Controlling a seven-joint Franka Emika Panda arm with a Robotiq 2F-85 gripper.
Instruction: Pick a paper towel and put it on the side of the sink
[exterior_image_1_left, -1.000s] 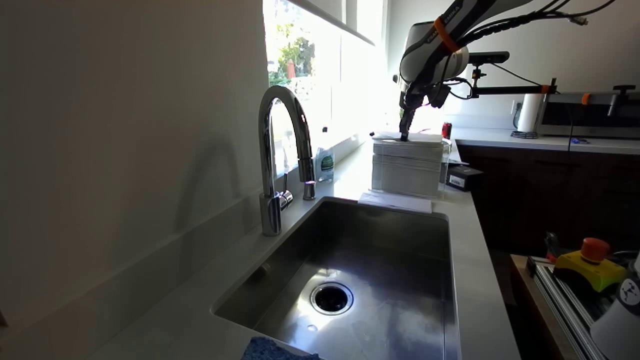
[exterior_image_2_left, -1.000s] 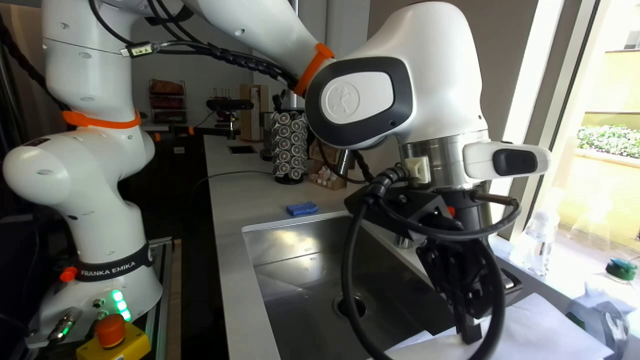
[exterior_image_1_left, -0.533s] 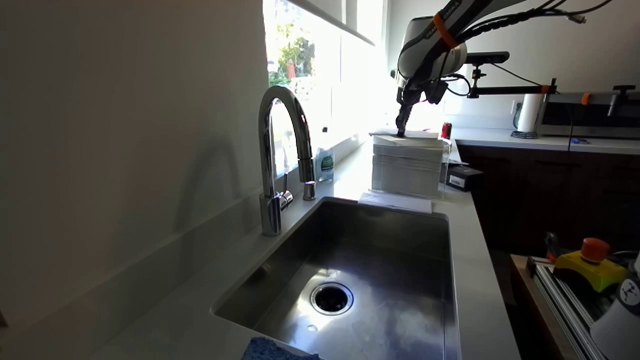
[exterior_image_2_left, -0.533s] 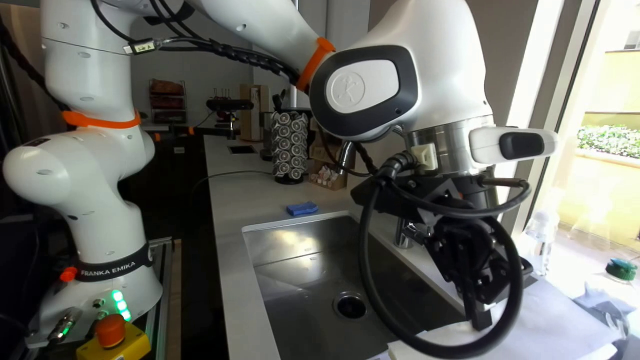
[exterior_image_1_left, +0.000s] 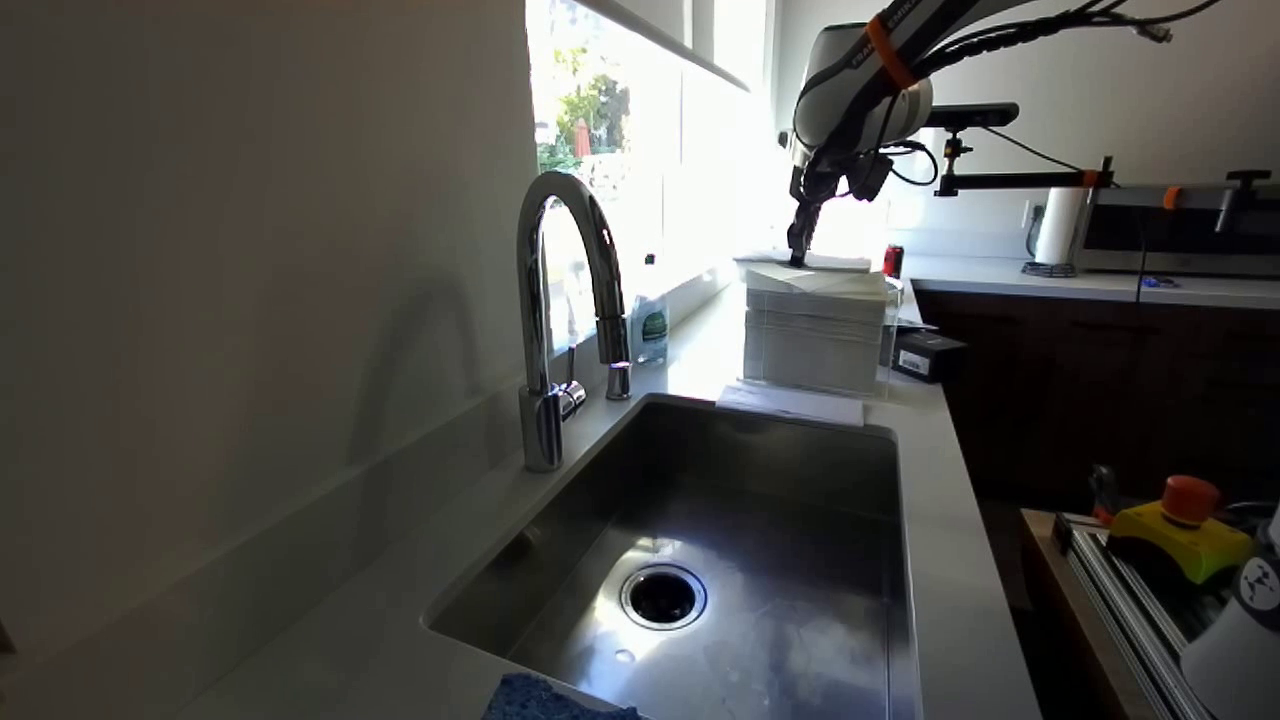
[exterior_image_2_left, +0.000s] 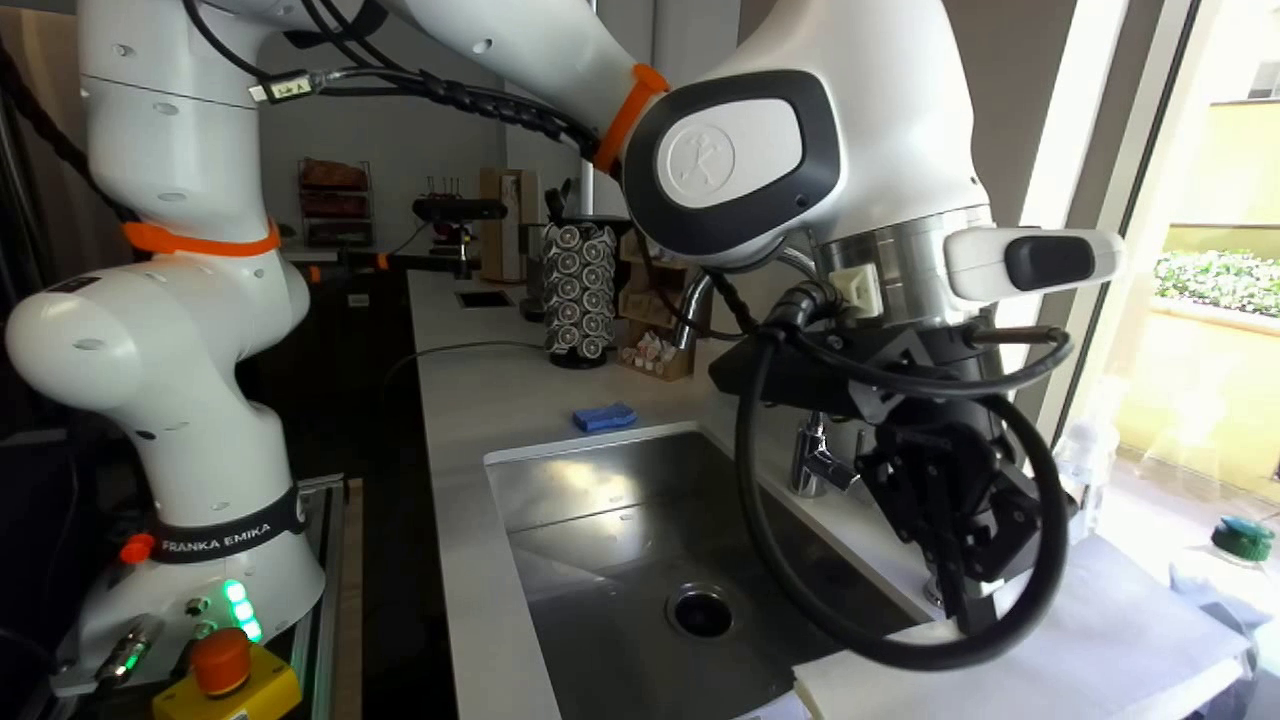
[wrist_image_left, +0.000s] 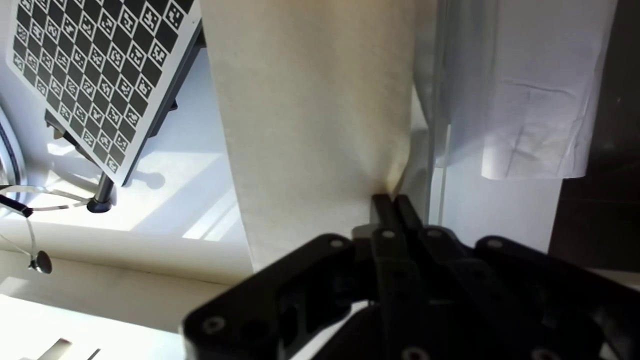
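Observation:
My gripper (wrist_image_left: 392, 197) is shut on a pinched fold at one edge of a white paper towel (wrist_image_left: 310, 115). Both fingertips nearly meet around that fold in the wrist view. In an exterior view the towel (exterior_image_1_left: 840, 263) spreads flat just over a tall stack of white towels (exterior_image_1_left: 815, 335), with the gripper (exterior_image_1_left: 797, 260) above it. The towel (exterior_image_2_left: 1120, 610) shows at the lower right of an exterior view, partly behind a cable loop. The steel sink (exterior_image_1_left: 790, 560) lies in front of the stack. Whether the towel's far part still touches the stack I cannot tell.
A folded white sheet (exterior_image_1_left: 790, 402) lies between stack and sink. A chrome tap (exterior_image_1_left: 575, 290), a bottle (exterior_image_1_left: 652, 330) and a black box (exterior_image_1_left: 928, 355) stand nearby. A blue sponge (exterior_image_2_left: 604, 417) sits past the sink. A checkered board (wrist_image_left: 100, 75) shows in the wrist view.
My gripper has risen and shifted a little toward the window, drawing the towel's pinched edge up with it. The stack and the sheet beside the sink have stayed put.

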